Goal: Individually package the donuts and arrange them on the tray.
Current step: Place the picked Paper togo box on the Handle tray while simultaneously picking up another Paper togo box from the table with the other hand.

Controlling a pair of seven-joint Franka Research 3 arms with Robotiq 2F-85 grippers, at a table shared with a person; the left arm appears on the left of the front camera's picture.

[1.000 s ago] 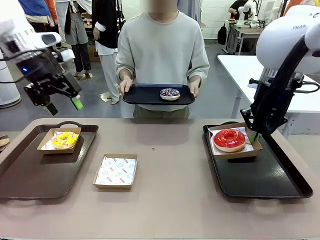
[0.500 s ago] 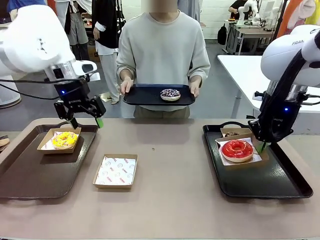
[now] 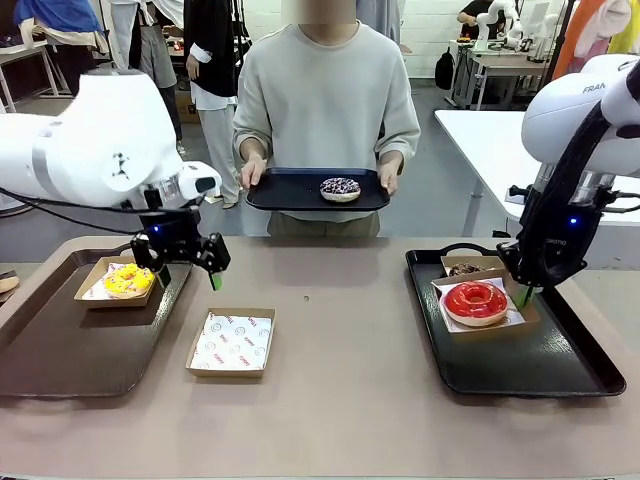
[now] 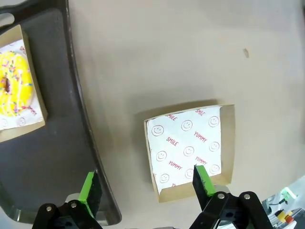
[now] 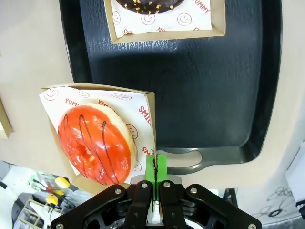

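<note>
Swinging down from over the left tray's far rim, the left gripper [image 4: 145,183] is now hovering with its fingers spread wide above the gap to the left of the empty box [image 4: 189,149], which is lying on bare table just beside the left tray [image 3: 60,350], where the yellow donut [image 3: 129,279] is already sitting boxed. The right gripper [image 5: 156,167] is pinching one wall of the red donut's box [image 5: 143,102], having carried it nearer on the right tray [image 3: 540,365], just in front of the boxed chocolate donut [image 3: 463,268]. Whether that box is resting yet, I cannot tell. The sprinkled donut [image 3: 340,187] is waiting on the person's tray [image 3: 280,190], so filling the empty box looks next. Open table is lying all around that box, and the right tray's near half is free.
</note>
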